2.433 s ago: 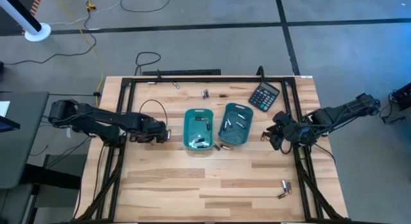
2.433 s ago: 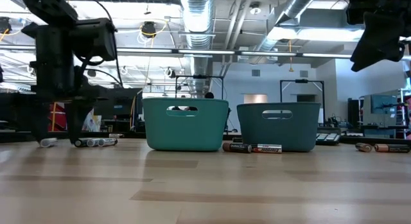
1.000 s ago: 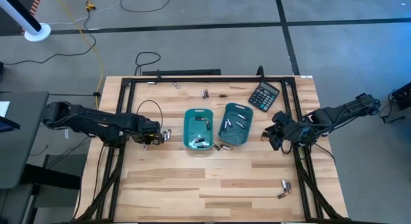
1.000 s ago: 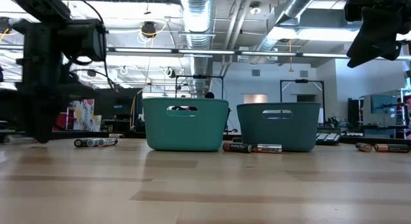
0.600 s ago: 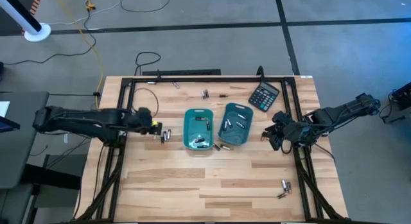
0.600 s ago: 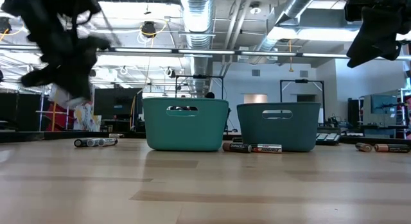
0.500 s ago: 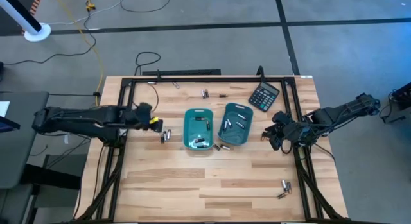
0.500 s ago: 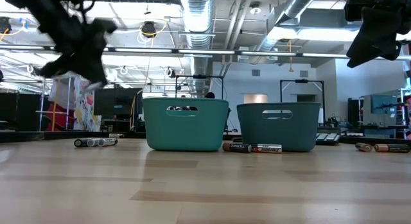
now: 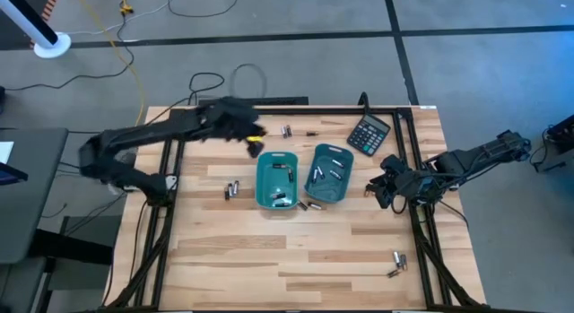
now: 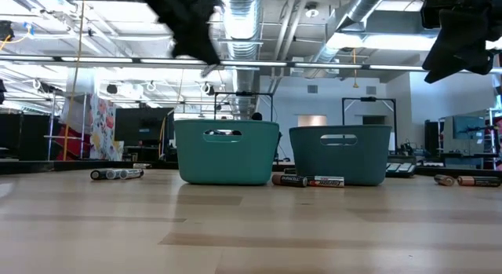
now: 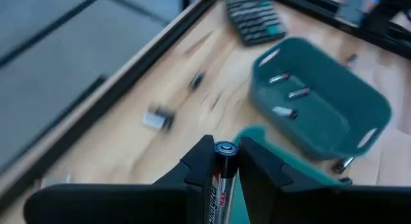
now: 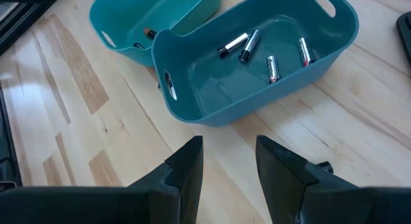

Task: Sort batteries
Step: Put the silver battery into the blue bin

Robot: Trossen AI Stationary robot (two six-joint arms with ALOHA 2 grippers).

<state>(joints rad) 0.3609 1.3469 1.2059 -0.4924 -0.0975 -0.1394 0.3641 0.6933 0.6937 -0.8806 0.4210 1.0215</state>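
Observation:
Two teal trays stand mid-table, the left tray and the right tray, each with batteries lying inside. My left gripper hangs high over the table just beyond the left tray's far left corner, shut on one battery. At the table's right side my right gripper hovers open with nothing between its fingers, facing the right tray. Loose batteries lie on the wood left of the trays. Others lie between the trays' near ends. My left gripper pinches the battery's sides between its two fingers. The battery lies along the fingers, its round end cap showing at their tips. The fingers slant downward toward the trays. The battery is lifted clear of the table.
A black calculator lies at the far right. More batteries lie near the far edge and at the near right. A black frame runs round the table. Bare wood stretches in front of the trays.
My left gripper has risen from the table left of the trays with a battery in its fingers. It swung toward the far edge and right to the left tray's far corner, rolling as it went. The other batteries left of the trays stayed where they were.

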